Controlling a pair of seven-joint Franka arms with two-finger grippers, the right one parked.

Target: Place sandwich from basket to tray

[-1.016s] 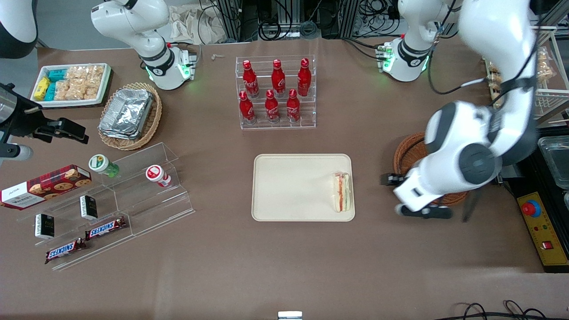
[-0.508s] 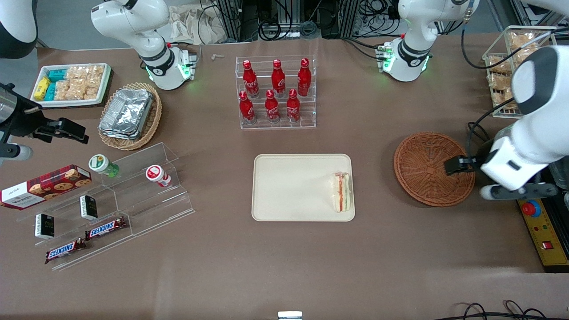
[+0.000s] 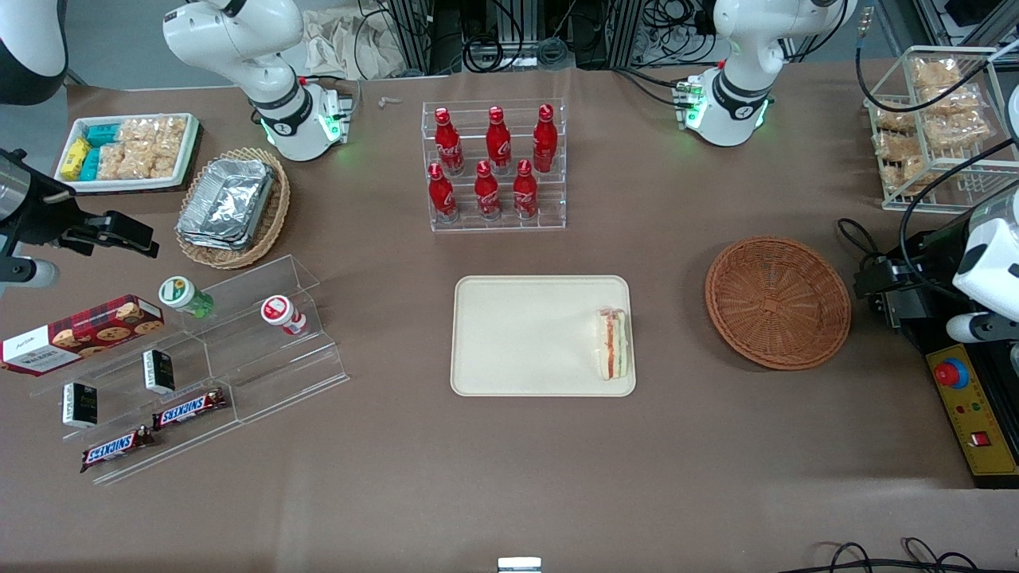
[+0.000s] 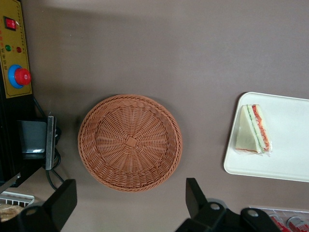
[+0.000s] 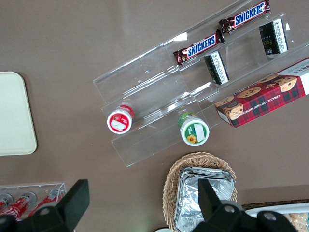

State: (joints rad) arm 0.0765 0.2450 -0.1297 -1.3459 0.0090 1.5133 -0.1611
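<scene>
Toward the parked arm's end of the brown table sits a small white rectangular tray of snack packets [image 3: 127, 151]. Nearer the front camera than it are a light tan oval wicker basket of foil containers [image 3: 235, 207] and a clear stepped acrylic stand [image 3: 263, 374] carrying chocolate bars and small boxes. Mid-table, a clear rack of red bottles [image 3: 495, 167] stands farther from the front camera than the large flat cream-beige rectangular tray [image 3: 525, 334]. The small triangular clear-wrapped sandwich [image 3: 612, 344] lies on that tray, flat along the rim nearest the working arm's end, its red and green filling stripes facing up. The round shallow reddish-brown woven wicker basket [image 3: 778, 302] rests on the table near the tray without touching it, its woven floor showing all over. The left arm's gripper [image 4: 129, 186] hangs high above the basket's edge at the working arm's end, its two black fingers [image 4: 63, 203] spread wide apart and clasping nothing. A yellow-and-black control box with a red button [image 3: 967, 406] lies at the table's end.
</scene>
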